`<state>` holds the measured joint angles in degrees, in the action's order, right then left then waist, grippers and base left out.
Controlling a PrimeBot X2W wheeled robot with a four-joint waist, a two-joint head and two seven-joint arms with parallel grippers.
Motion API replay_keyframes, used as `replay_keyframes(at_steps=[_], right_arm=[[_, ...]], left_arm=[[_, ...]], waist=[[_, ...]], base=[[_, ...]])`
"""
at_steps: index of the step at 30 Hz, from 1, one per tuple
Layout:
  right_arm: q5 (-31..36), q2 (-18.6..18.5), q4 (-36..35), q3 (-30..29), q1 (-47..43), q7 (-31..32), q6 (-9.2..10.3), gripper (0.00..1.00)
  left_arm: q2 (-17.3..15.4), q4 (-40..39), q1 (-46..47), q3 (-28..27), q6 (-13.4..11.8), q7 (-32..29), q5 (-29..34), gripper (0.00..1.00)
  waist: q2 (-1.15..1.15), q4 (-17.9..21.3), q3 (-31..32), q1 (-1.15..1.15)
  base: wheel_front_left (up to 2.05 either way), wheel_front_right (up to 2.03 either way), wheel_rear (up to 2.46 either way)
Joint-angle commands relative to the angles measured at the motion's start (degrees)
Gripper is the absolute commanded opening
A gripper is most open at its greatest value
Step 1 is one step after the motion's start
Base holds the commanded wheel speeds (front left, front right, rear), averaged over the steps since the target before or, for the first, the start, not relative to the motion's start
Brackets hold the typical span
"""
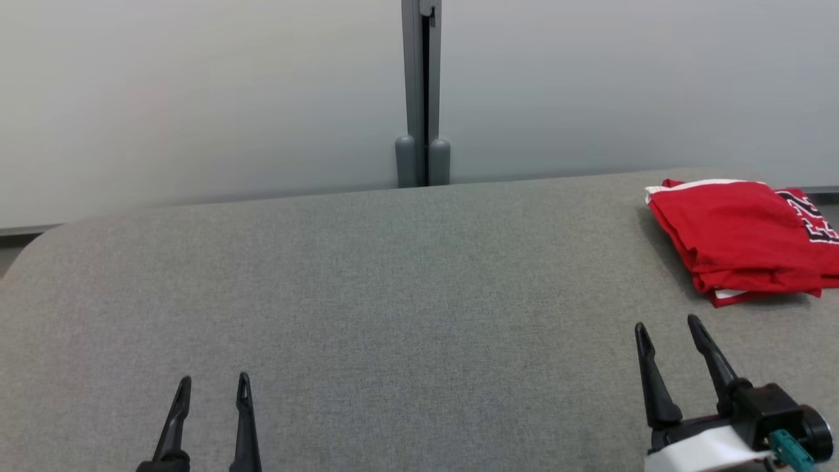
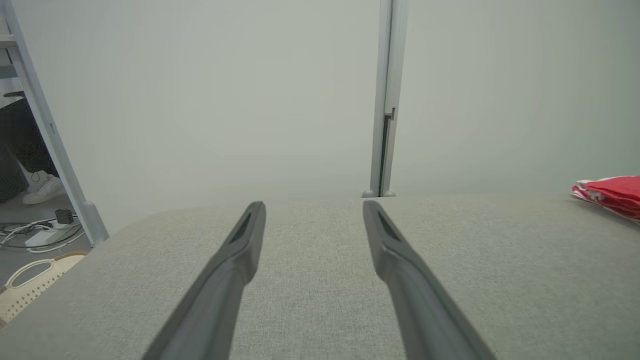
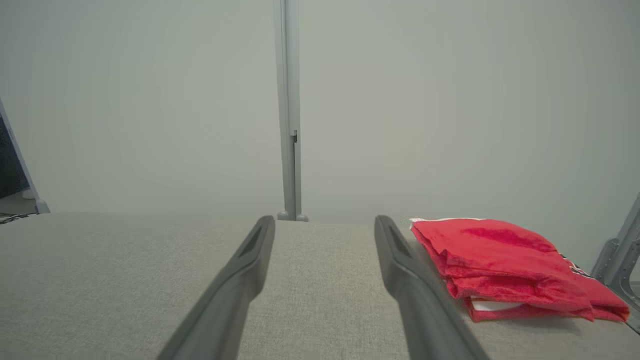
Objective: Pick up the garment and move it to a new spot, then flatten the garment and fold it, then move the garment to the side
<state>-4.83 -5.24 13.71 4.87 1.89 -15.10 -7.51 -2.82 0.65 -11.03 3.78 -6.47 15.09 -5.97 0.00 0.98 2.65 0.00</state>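
Note:
The garment [image 1: 727, 229], red with white edges, lies folded in a neat stack at the far right of the grey fabric-covered table [image 1: 393, 295]. It also shows in the right wrist view [image 3: 495, 250] and at the edge of the left wrist view [image 2: 612, 192]. My right gripper [image 1: 666, 322] hovers open just in front of the garment, a little to its left, with nothing between its fingers [image 3: 325, 218]. My left gripper [image 1: 215, 379] stands open and empty over the table's near left part [image 2: 314, 204].
A red jersey with black white-edged numbers [image 1: 813, 219] peeks out at the garment's right side. A pale partition wall with a grey post [image 1: 423, 98] stands behind the table. A basket [image 2: 30, 285], cables and a person's shoe [image 2: 45, 190] are on the floor to the left.

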Motion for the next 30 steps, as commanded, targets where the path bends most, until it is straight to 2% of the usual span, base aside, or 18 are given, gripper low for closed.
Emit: replay_keyframes(at_steps=[1, 6, 16, 17, 21, 30], right_arm=[[0.1, 0.0, -0.6, -0.2, -1.1, 0.0, 0.05, 1.00], [0.6, 1.3, -0.9, 0.2, -5.0, 0.0, 0.04, 1.00], [0.8, 1.5, -0.2, 2.2, -6.0, 0.0, 0.05, 1.00], [0.9, 1.7, -0.2, 2.2, -5.5, 0.0, 0.01, 0.00], [0.2, 2.0, 1.5, 2.1, -6.6, 0.2, 0.00, 0.00], [-10.8, 1.9, 1.3, 0.6, -5.2, 2.8, 0.00, 0.00]], left_arm=[[-0.2, 0.2, -0.5, -0.3, -0.4, 0.0, -0.2, 1.00], [-0.2, 1.4, -2.9, -0.3, 0.4, 0.0, -0.7, 1.00], [-0.2, 3.1, -4.1, 0.2, 0.9, 0.0, 0.0, 1.00], [0.0, 3.2, -3.9, 0.3, 0.9, 0.0, -0.3, 0.00], [0.3, 5.1, -4.1, 0.5, 1.0, -0.1, -1.0, 0.00], [-0.1, 6.0, -1.5, -0.3, 2.6, -2.4, -12.0, 0.00]], waist=[[0.00, 0.3, 1.6, 0.00], [0.00, 0.7, 3.3, 0.00], [0.00, 1.0, 4.2, 0.00], [0.00, 1.0, 4.2, 0.00], [0.00, 1.0, 4.2, 0.00], [0.00, 0.9, 3.7, 0.00]], base=[[0.00, 0.00, 0.00], [0.00, 0.00, 0.00], [0.00, 0.00, 0.00], [0.00, 0.00, 0.00], [0.00, 0.00, 0.00], [0.00, 0.00, 0.00]])
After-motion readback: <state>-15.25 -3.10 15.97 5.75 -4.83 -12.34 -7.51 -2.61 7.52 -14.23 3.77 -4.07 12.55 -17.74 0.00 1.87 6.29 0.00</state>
